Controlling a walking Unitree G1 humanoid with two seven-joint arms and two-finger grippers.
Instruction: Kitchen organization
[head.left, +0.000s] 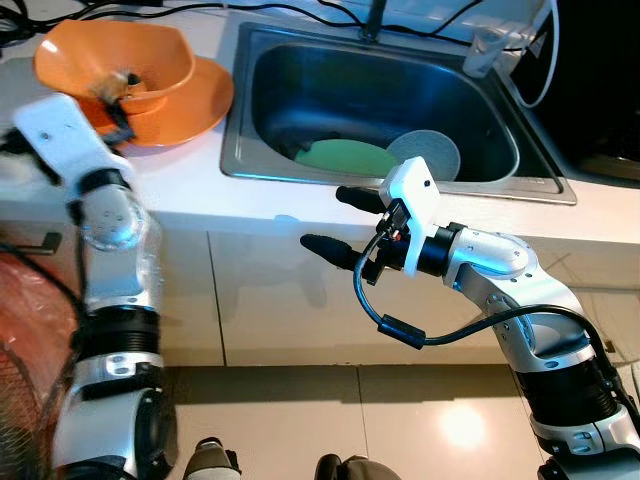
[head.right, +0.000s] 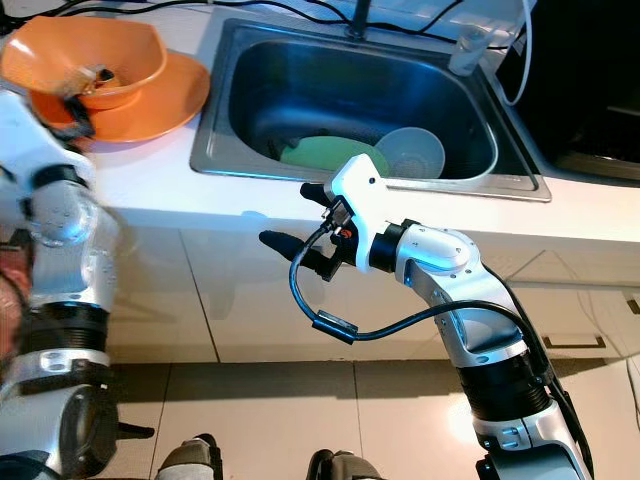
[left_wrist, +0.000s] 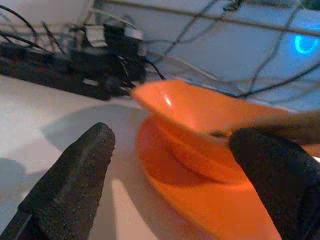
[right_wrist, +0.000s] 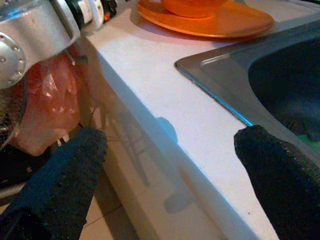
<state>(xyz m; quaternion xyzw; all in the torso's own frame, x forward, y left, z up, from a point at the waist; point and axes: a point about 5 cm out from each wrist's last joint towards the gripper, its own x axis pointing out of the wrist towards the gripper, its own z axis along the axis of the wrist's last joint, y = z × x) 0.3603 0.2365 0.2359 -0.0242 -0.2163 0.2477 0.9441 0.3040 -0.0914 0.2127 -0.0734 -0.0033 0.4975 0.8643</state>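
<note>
Left gripper (head.left: 118, 95) at orange bowl (head.left: 115, 62), right gripper (head.left: 333, 222) open

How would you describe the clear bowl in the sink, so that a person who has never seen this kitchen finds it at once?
Look into the steel sink set in the white counter. On its floor, at the front right side, lies a clear bowl, touching a green plate. The bowl is see-through and deep; the plate is flat and opaque green.

A black power strip (left_wrist: 55, 80) with tangled cables sits against the wall, and a reddish plastic bag (right_wrist: 47, 107) hangs beside the cupboards.
</note>
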